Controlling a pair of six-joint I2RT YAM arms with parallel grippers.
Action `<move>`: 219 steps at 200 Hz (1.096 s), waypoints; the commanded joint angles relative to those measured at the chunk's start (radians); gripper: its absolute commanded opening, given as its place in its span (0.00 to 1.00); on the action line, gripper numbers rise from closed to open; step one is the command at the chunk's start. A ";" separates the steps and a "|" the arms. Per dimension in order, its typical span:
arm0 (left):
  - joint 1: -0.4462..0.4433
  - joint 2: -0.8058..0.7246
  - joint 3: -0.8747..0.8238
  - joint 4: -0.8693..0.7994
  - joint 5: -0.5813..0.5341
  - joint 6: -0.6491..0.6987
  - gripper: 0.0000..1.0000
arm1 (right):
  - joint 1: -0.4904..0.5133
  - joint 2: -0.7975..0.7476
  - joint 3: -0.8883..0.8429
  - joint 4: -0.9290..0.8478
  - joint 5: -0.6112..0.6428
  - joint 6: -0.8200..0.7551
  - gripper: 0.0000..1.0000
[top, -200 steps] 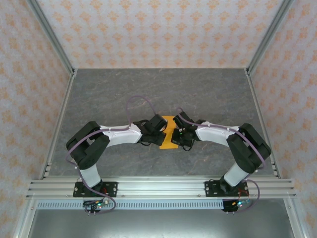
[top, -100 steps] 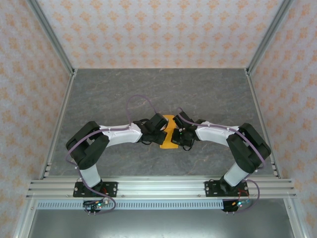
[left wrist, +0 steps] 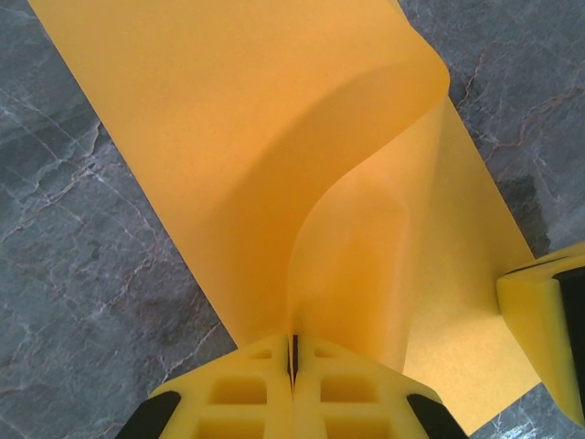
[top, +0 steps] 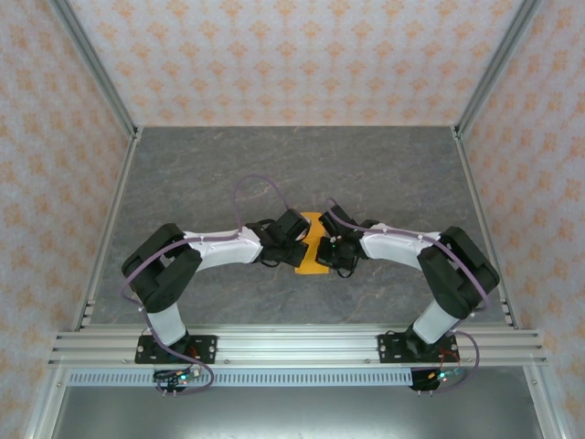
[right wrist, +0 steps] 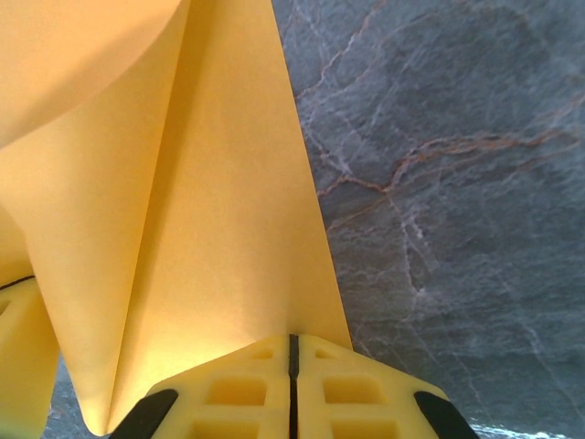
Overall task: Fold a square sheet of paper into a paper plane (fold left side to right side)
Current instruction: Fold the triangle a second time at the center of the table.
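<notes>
Both arms were bent inward, wrists nearly meeting. Left gripper (left wrist: 293, 352) had jaws clamped tight on the sheet of paper (left wrist: 228, 137), and right gripper, shut, pressed it down from above.

paper (top: 311, 265) half hidden by arms (top: 228, 249), edges cropped

Top view: we get even, diffuse overhead light at mid brightness, sharp across the frame. Soft shadows sit under the arms on the table (top: 384, 174). Wrist views run brighter and saturated. The square sheet of paper (left wrist: 210, 119) glows where light passes through its curl, with a soft shadow band inside the curl and a faint dark patch on the stone beside its edge.
</notes>
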 commanded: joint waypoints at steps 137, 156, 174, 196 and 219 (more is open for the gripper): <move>0.009 0.036 -0.009 -0.022 -0.020 0.024 0.00 | 0.009 0.031 -0.002 -0.067 0.025 -0.014 0.09; 0.008 0.047 -0.009 -0.018 -0.018 0.025 0.00 | 0.009 0.026 -0.003 -0.054 0.015 -0.015 0.09; 0.009 0.056 -0.010 -0.019 -0.017 0.024 0.00 | 0.009 0.011 -0.006 -0.034 0.006 -0.011 0.09; 0.009 0.060 -0.018 -0.015 -0.017 0.025 0.00 | 0.009 -0.011 -0.011 -0.016 0.002 -0.006 0.10; 0.008 0.065 -0.022 -0.012 -0.016 0.026 0.00 | -0.001 -0.061 -0.020 0.003 0.007 0.003 0.10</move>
